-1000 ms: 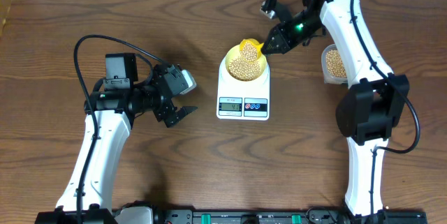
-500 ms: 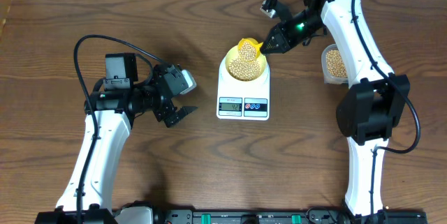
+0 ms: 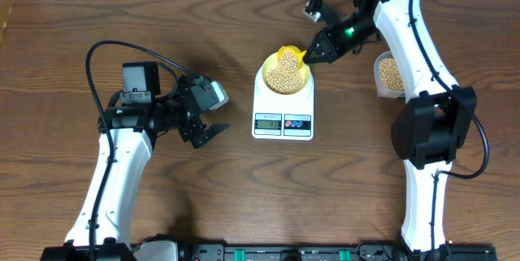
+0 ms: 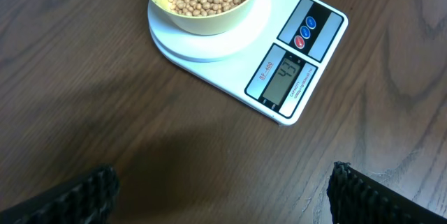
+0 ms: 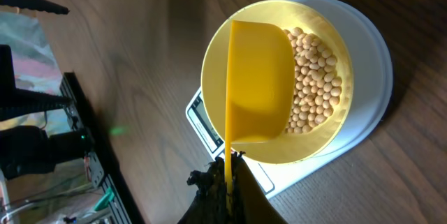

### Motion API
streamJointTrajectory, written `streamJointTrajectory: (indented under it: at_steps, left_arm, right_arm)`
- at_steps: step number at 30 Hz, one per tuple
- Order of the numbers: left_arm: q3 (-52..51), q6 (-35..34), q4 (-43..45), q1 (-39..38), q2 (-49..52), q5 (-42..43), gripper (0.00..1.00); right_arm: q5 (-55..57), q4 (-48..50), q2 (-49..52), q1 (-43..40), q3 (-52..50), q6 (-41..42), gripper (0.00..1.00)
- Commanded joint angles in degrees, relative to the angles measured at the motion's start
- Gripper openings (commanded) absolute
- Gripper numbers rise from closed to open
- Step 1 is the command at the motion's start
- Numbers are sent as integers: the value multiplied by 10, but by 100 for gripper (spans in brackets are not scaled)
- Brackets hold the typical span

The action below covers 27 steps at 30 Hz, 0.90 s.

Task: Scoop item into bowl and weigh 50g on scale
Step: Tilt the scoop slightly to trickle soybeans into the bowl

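The pale yellow bowl point(image 3: 284, 75) sits on the white scale point(image 3: 283, 102), partly filled with tan beans point(image 3: 282, 77). My right gripper point(image 3: 313, 52) is shut on the handle of a bright yellow scoop point(image 3: 290, 54), held tipped on its side over the bowl's far rim. In the right wrist view the scoop point(image 5: 258, 81) covers the left half of the bowl point(image 5: 335, 119), with beans point(image 5: 314, 77) beside it. My left gripper point(image 3: 213, 120) hangs open left of the scale, holding nothing. Its wrist view shows the bowl point(image 4: 204, 1), the scale point(image 4: 293, 70) and its lit display.
A clear tub of beans point(image 3: 389, 75) stands to the right of the scale, beside the right arm. The table's far edge runs along the top of the overhead view. Black equipment lines the front edge.
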Motion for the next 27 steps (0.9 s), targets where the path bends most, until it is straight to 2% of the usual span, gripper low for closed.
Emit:
streamJointTrajectory:
  at_steps: [1, 5, 27]
  left_arm:
    - [3, 6, 0, 2, 2, -1, 98]
    - [3, 6, 0, 2, 2, -1, 98]
    - [3, 6, 0, 2, 2, -1, 98]
  right_arm:
    - [-6, -2, -15, 1, 14, -24, 1]
    - [-4, -6, -16, 5, 14, -48, 1]
    - [28, -5, -16, 14, 14, -69, 1]
